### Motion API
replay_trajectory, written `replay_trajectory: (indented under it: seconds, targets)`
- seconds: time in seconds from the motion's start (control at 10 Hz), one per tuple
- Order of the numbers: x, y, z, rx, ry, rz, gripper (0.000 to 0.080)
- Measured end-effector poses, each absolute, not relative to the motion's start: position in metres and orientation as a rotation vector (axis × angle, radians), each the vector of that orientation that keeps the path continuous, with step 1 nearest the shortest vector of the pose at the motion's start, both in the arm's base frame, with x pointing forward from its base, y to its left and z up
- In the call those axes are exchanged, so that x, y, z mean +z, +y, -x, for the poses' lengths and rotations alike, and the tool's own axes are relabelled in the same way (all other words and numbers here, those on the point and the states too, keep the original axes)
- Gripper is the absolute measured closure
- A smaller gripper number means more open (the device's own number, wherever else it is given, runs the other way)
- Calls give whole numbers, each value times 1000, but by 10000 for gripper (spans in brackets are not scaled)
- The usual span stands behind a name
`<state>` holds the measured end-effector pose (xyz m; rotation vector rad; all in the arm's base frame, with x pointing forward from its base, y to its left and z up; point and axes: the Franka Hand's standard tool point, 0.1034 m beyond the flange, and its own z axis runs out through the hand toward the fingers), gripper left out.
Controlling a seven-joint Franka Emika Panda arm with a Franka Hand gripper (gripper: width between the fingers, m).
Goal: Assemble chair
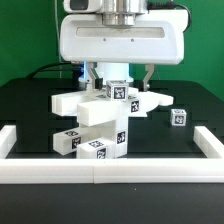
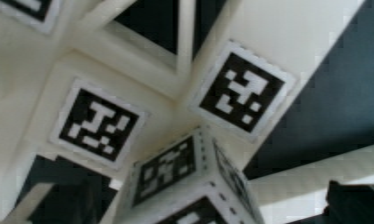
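The chair [image 1: 96,126] stands mid-table as a cluster of matte white bars and blocks with black-and-white tags, some stacked and one bar sticking out to the exterior view's left. My gripper [image 1: 119,78] hangs right over its topmost tagged block [image 1: 118,91], open, with a finger on each side and a gap to the block. In the wrist view the tagged block [image 2: 202,185] fills the space between the dark fingertips [image 2: 354,203] of my gripper [image 2: 198,205], which do not touch it. A loose tagged cube [image 1: 178,117] lies apart at the exterior view's right.
A low white border rail [image 1: 100,166] frames the black table along the front and both sides. Dark table surface lies between the chair and the loose cube. A green backdrop stands behind.
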<state>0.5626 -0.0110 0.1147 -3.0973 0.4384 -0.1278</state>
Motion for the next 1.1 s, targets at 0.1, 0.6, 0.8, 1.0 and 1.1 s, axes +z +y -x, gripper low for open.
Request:
replay_trajectory:
  seconds: [0.1, 0.6, 0.8, 1.0, 1.1]
  targets:
    - [115, -11, -563, -129, 298, 3118, 150]
    - [115, -13, -562, -128, -2, 3142, 275]
    - [115, -13, -562, -128, -2, 3142, 513]
    - [114, -13, -562, -128, 13, 3141, 513]
    - [114, -13, -562, -128, 60, 3139, 513]
